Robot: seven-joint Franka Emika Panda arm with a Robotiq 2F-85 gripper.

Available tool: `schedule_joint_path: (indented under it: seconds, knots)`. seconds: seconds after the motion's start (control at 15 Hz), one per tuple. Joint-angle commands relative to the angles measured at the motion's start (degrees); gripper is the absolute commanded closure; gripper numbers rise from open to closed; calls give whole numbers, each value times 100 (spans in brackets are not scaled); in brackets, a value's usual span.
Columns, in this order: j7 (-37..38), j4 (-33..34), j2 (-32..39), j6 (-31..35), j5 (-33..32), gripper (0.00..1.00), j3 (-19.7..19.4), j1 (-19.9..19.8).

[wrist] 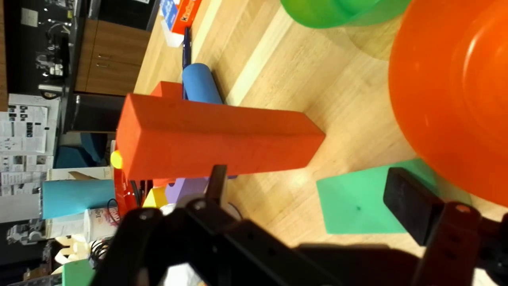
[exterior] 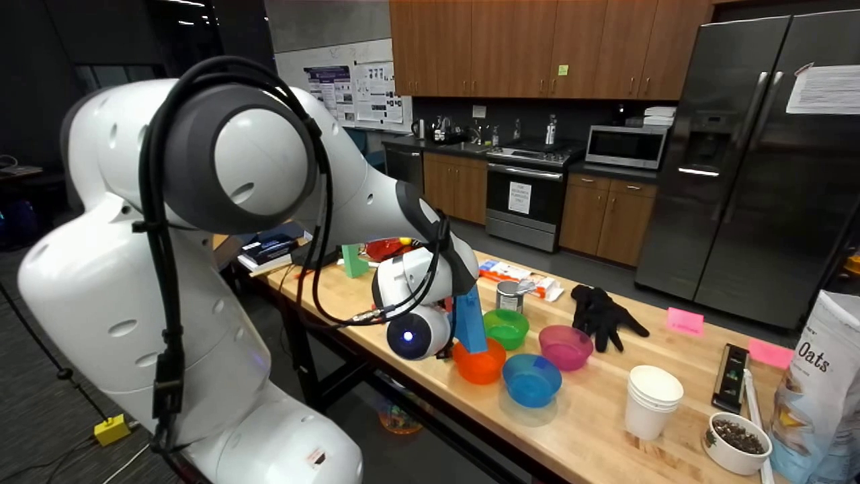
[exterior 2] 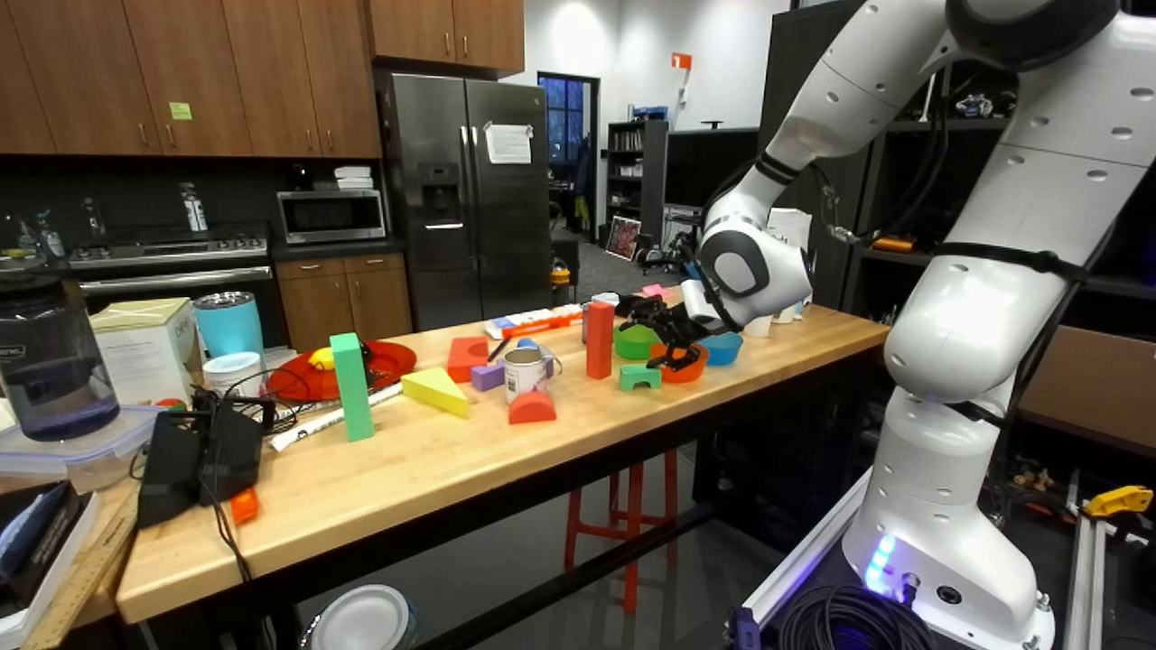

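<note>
My gripper (wrist: 313, 194) stands open in the wrist view, with nothing held between its fingers. Its right-hand finger (wrist: 412, 206) hangs over a green arch block (wrist: 353, 202); contact cannot be told. Beyond the left-hand finger, a tall red block (wrist: 222, 139) stands upright on the table, as an exterior view shows this red block (exterior 2: 599, 340) too. An orange bowl (wrist: 448, 91) partly covers the green block's edge from the camera. In an exterior view the gripper (exterior 2: 647, 341) is low beside the orange bowl (exterior 2: 684, 368), above the green arch block (exterior 2: 639, 378).
Green (exterior: 506, 329), pink (exterior: 566, 348) and blue (exterior: 531, 383) bowls cluster by the orange one. Farther along stand white cups (exterior: 650, 403), a small pot (exterior: 736, 464) and an oats bag (exterior: 816, 390). Opposite are a can (exterior 2: 525, 375), a yellow wedge (exterior 2: 435, 391) and a tall green block (exterior 2: 352, 386).
</note>
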Motion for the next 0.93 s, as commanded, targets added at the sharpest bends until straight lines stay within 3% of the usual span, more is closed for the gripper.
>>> schedule_joint_path:
  seconds: [0.0, 0.27, 0.33, 0.87]
  knots:
    - [70, -69, -444, 1179, 209, 0, 17, 78]
    - [-176, -135, -779, 1891, 330, 0, -47, 129]
    - [-372, -25, -421, 1475, 329, 0, -104, 91]
    - [-453, -89, -550, 1619, 342, 0, -116, 93]
